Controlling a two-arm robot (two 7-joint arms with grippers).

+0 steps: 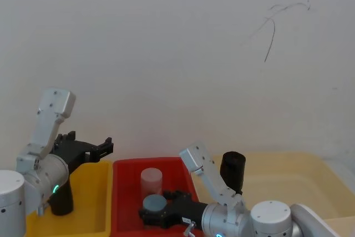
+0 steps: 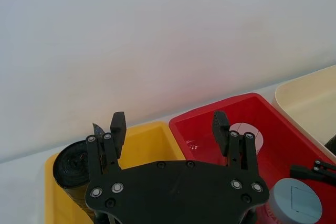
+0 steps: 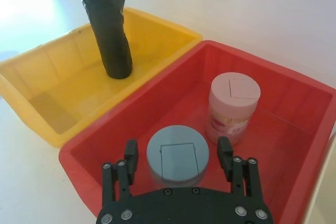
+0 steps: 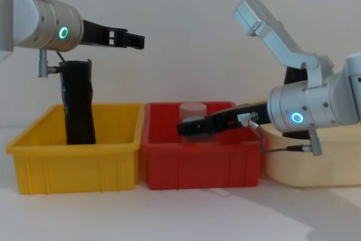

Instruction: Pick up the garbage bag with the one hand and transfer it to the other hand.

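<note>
**The bag is standing below the left gripper, not yet gripped**

The garbage bag (image 4: pixel 78 105) is standing almost upright in the yellow bin (image 4: pixel 76 162), its long axis running nearly vertical and leaning a little toward the back. The one hand (image 4: pixel 135 40), the left gripper with the green ring light, is hovering above the bin with its fingers spread wide and holding nothing. It is pointing forward and toward the red bin (image 4: pixel 200 165), so the bag's top is lying below and behind the fingertips, beside the wrist. The left arm is much the nearer one; in this writer's judgement it is needing to draw back and tilt down before the fingers can close around the roll.

The other hand (image 4: pixel 189 127), the right gripper, is reaching low over the red bin, also wide and empty, just above a grey-lidded jar (image 3: pixel 177 153) and a pink jar (image 3: pixel 234 106). A second black roll (image 1: pixel 233 171) is probably standing in the cream bin (image 4: pixel 316 165), partly hidden by the right arm. The left arm's own wrist is crowding the bag.
</note>
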